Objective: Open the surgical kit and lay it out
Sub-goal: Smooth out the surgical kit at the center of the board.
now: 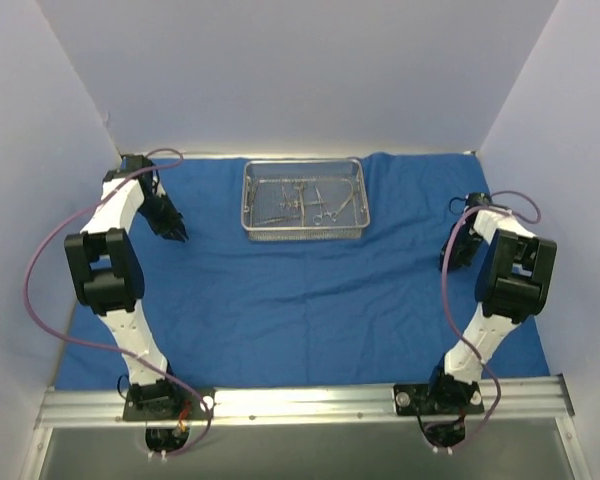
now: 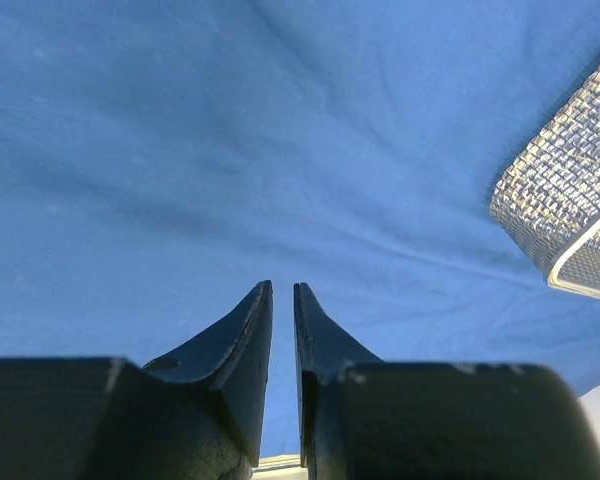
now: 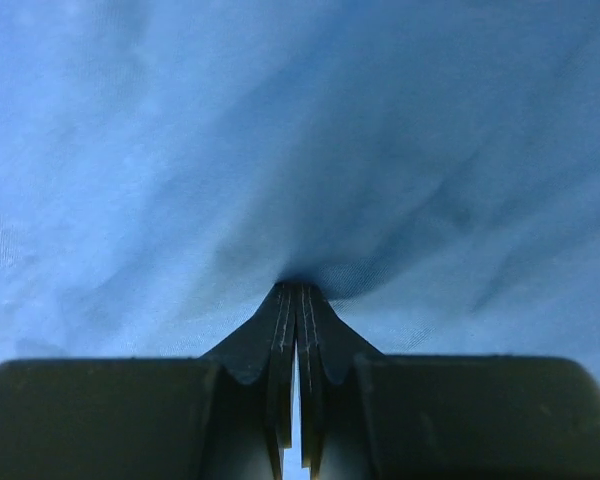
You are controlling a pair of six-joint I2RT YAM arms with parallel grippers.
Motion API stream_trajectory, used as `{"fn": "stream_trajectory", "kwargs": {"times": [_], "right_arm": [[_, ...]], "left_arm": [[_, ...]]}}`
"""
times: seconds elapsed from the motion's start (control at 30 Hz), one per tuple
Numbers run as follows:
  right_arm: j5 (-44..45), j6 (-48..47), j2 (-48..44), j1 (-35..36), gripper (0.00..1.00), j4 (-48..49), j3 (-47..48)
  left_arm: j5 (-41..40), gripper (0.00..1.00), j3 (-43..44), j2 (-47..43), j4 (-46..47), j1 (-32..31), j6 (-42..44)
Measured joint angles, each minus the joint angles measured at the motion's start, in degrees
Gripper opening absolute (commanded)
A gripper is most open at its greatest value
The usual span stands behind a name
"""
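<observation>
On the left side of the royal-blue cloth wrap (image 1: 310, 300), which lies spread flat across the table, the left gripper (image 2: 283, 288) hangs just above the fabric with its jaws a narrow slit apart and nothing between them. To its right, at the far middle of the cloth, the wire-mesh tray (image 1: 304, 233) sits upright with the thin silver instruments (image 1: 298, 200) lying loose inside it; the left wrist view catches one corner of the tray at its right edge, well clear of the fingers. Farther right, near the cloth's right side, the right gripper (image 3: 297, 290) has its jaws closed together, tips pressed into the fabric where creases gather around them; whether a fold is caught between them cannot be told.
</observation>
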Motion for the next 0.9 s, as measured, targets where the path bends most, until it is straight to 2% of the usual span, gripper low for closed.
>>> {"fn": "stream_trajectory", "kwargs": {"times": [0.27,0.4,0.5,0.63,0.67,0.7,0.73,0.9], "right_arm": [[1.09,1.33,-3.39,-7.04,0.0,0.31,-4.39],[2.25,0.87,-5.51,-7.32,0.0,0.28,-6.62],[3.89,0.04,-5.57,-4.22,0.0,-1.14,-6.03],[3.56,0.0,-5.95,4.33,0.04,-4.22,-2.29],[2.91,0.02,-6.36,6.25,0.04,-4.17,-1.57],[2.21,0.04,-6.69,7.28,0.04,-4.13,-1.07],[1.57,0.04,-7.37,9.14,0.04,-4.04,-0.68],[-1.05,1.11,-8.28,9.94,0.02,-1.97,-2.62]], "left_arm": [[-0.07,0.23,0.0,-0.04,0.09,0.94,0.04],[-0.17,0.23,-0.13,-0.09,0.15,1.25,0.04],[-0.48,0.23,-0.39,-0.09,0.02,1.77,0.04],[-1.16,0.22,-0.94,-0.2,0.09,3.04,0.0],[-1.16,0.18,-1.73,-0.37,0.15,3.65,-0.04],[-1.14,0.08,-2.47,-0.44,0.09,4.35,-0.13],[-1.14,0.04,-3.04,-0.39,-0.15,5.14,-0.31],[-0.94,0.02,-3.63,1.84,-1.25,9.62,-0.17]]}}
